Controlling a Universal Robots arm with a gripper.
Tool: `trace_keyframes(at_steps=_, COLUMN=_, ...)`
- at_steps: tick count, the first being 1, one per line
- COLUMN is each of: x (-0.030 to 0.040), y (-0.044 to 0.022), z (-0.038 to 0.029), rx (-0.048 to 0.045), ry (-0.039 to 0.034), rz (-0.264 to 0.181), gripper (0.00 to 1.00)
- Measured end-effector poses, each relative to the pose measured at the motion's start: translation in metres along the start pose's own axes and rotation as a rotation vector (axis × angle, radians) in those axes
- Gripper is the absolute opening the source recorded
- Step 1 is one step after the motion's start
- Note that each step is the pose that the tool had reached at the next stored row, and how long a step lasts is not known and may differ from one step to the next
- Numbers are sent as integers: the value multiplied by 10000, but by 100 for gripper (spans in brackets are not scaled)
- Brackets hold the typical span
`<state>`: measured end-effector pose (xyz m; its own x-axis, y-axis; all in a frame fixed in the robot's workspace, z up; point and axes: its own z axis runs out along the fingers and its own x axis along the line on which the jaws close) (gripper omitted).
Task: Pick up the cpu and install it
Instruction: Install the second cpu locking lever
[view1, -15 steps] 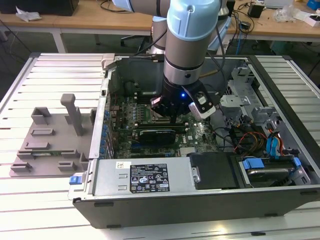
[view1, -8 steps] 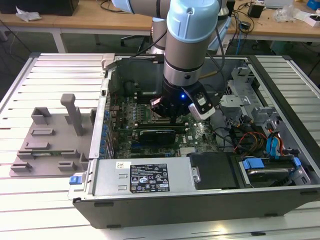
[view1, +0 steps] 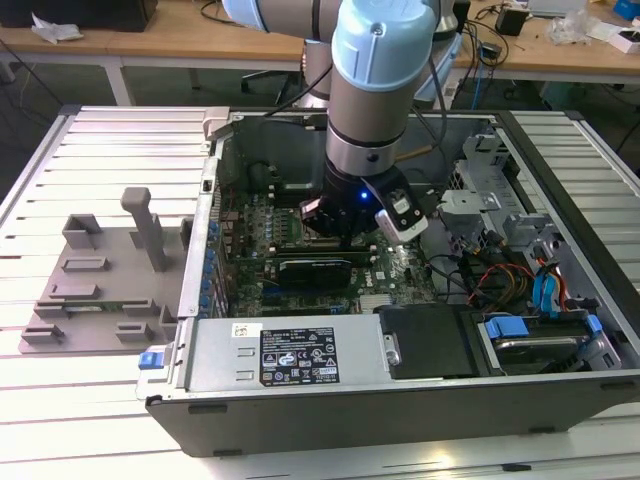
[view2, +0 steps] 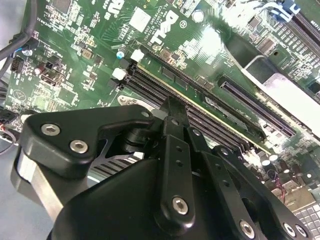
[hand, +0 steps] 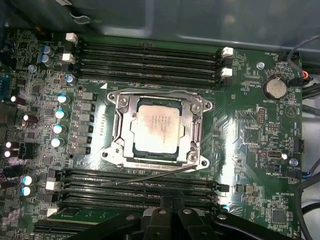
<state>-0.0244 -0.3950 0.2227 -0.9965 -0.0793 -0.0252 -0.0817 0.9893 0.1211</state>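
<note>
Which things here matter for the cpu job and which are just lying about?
Part of the job:
cpu, seated in its metal socket frame
gripper, above the motherboard

Just lying about:
grey plastic tray
coin battery
blue cables

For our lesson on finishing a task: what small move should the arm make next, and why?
Probably move the hand a little to the left, toward the free end of the socket's unlatched lever: the silvery square cpu already lies flat inside the metal socket frame, and the hand hangs apart from it, holding nothing.
</note>
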Motion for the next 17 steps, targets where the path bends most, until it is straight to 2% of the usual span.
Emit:
trace_keyframes(at_steps=3, x=-2, y=116, z=14, rx=-1, ry=0, rz=0, gripper=11)
trace_keyframes(at_steps=4, x=27, y=127, z=18, rx=-8, ry=-2, rz=0, gripper=11)
trace_keyframes(at_steps=9, x=222, y=138, z=59, rx=-24, ry=-4, rz=-1, gripper=11)
trace_keyframes(at_steps=17, x=388, y=149, z=123, rx=-35, ry=-3, rz=0, gripper=11)
